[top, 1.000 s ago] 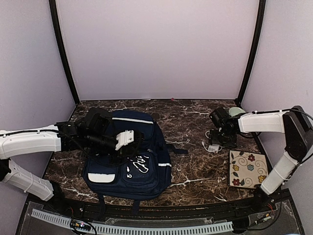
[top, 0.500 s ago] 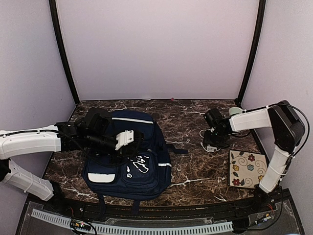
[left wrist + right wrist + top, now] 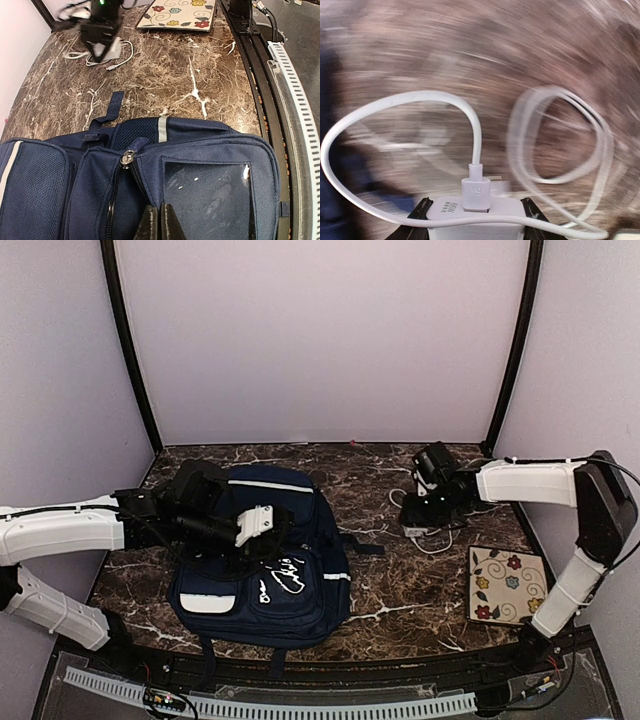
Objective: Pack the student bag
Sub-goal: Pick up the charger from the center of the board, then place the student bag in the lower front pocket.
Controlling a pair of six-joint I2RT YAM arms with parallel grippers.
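The right gripper [image 3: 416, 518] has shut its fingers [image 3: 421, 209] in on the white charger [image 3: 451, 210]. They now press on its two sides and grasp it. A second ago the charger lay close to the flowered square [image 3: 508, 585]. Now it is further left, nearer the student bag [image 3: 262, 580]. Its white cable [image 3: 476, 145] trails after it in loops over the table [image 3: 400, 590]. The right arm has swung left too. Its forearm lies almost flat, reaching in from a raised elbow at the right edge.

The left gripper [image 3: 160, 222] has not changed. Its fingers are squeezed tight together, with the tips down on the bag at the seam of a front pocket. I cannot tell if any cloth is pinched between them. The left arm stretches in low and flat from the left, as before. The bag has stayed put too. It lies flat on the left half of the table with its front up.

The charger is a smooth, hard block with small grey print, and the cable is thin, round and bendy. The bag is dark blue woven cloth with thin white stripes, a metal zip pull [image 3: 127, 157] and a shiny clear window [image 3: 207, 195]. The table looks like dark brown stone with white veins. The square is cream with red, blue and yellow flowers and curly stems.
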